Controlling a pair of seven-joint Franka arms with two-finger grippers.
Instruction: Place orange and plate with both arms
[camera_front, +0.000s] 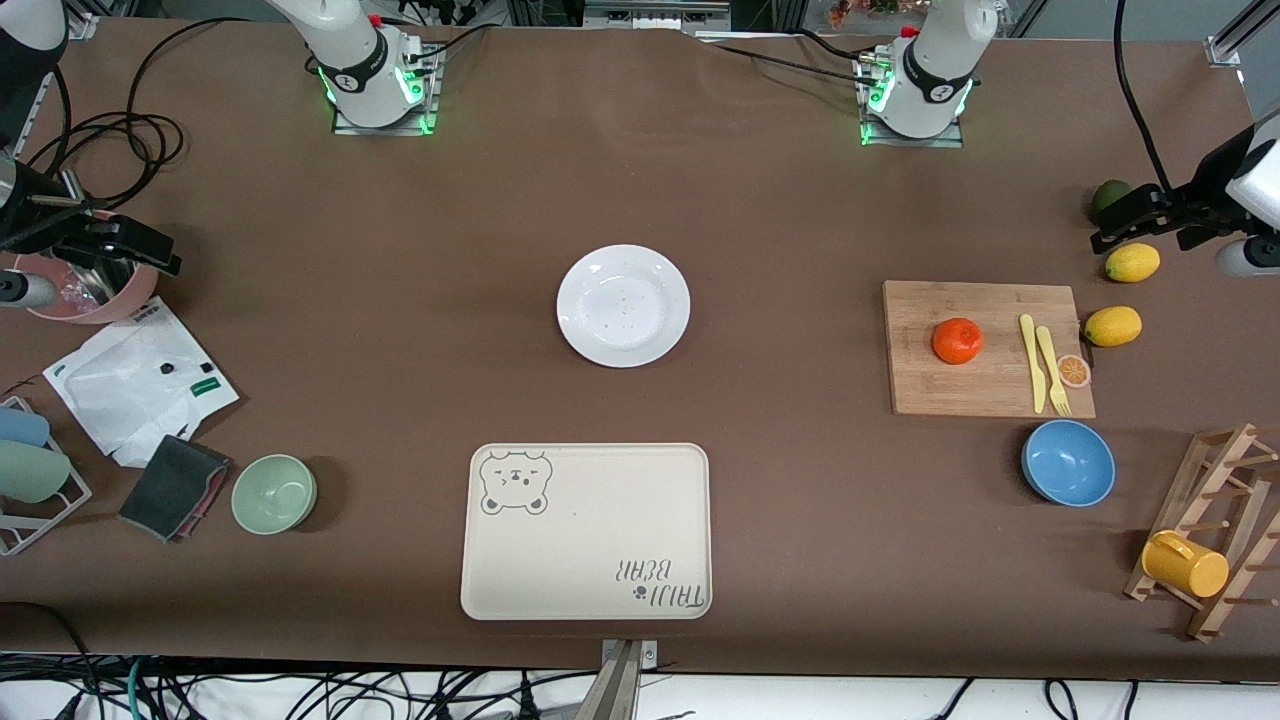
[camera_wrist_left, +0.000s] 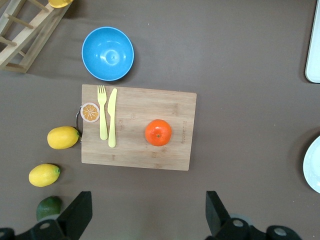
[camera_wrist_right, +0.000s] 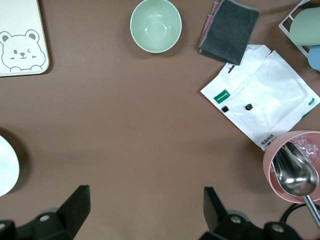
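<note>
The brown table (camera_front: 400, 300) was busy: plate (camera_front: 623, 305) mid-table, orange (camera_front: 957, 340) on the board (camera_front: 985, 347) toward the left arm's edge. The left gripper (camera_wrist_left: 145, 217) and right gripper (camera_wrist_right: 145, 215) hung at opposite edges, wide open, empty. That round orange would probably roll if pinched off-center.

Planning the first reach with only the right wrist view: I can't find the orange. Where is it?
Observer: The orange sits on the cutting board, toward the left arm's end of the table.
Operator: Is the left gripper on it?
Observer: No. The left gripper hangs open and empty over the table by a lime.
Operator: And the plate?
Observer: The plate is empty, mid-table, farther from the front camera than the bear tray.
</note>
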